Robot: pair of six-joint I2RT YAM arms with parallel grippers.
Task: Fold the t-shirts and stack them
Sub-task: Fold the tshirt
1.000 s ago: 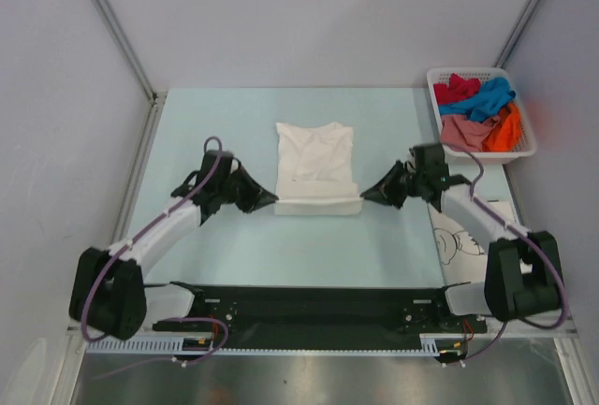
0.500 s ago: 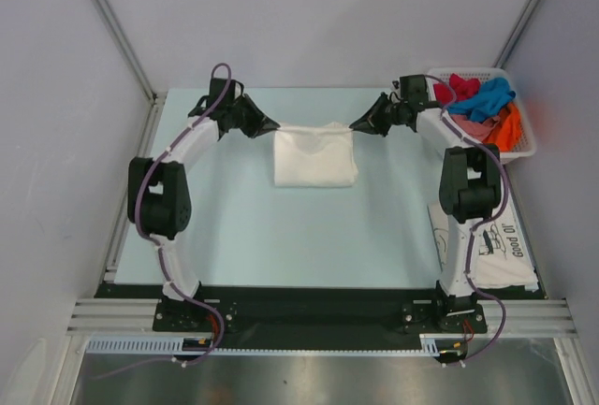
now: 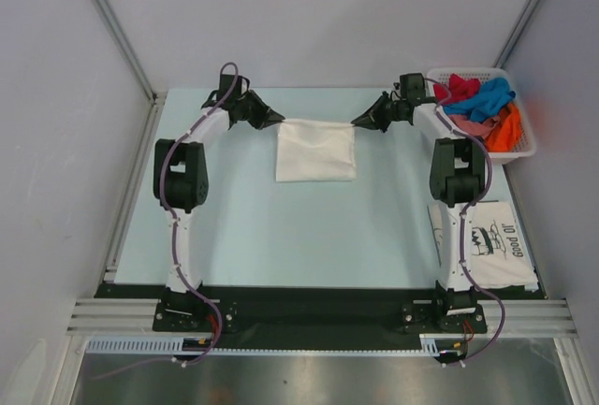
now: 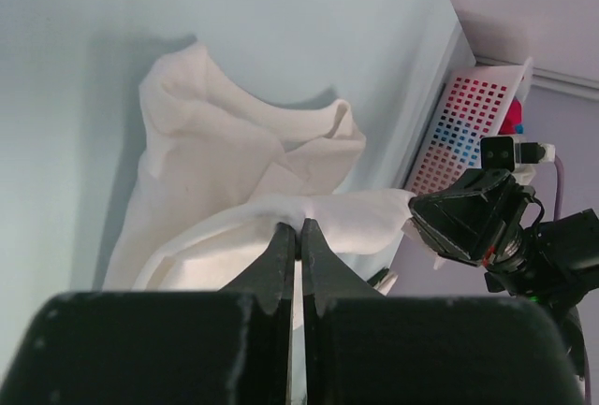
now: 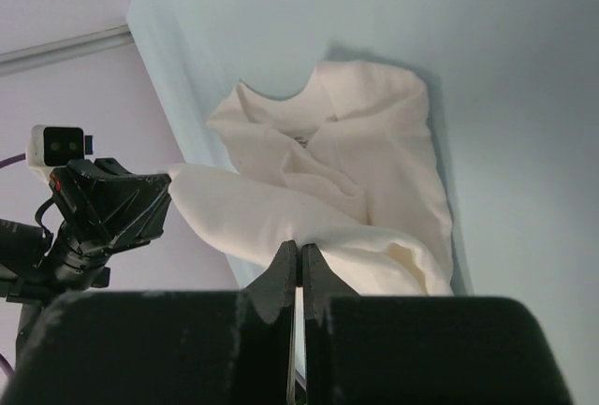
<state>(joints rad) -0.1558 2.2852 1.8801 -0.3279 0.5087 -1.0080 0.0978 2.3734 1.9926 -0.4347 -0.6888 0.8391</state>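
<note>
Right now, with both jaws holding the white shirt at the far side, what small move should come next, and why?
Probably lower both jaws a little and open them. Each is shut on the white t-shirt, its lifted edge hanging over the collar end.

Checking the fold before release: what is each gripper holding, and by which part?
Both hold the plain white t-shirt: left gripper shut on its far-left corner, right gripper on its far-right corner.
</note>
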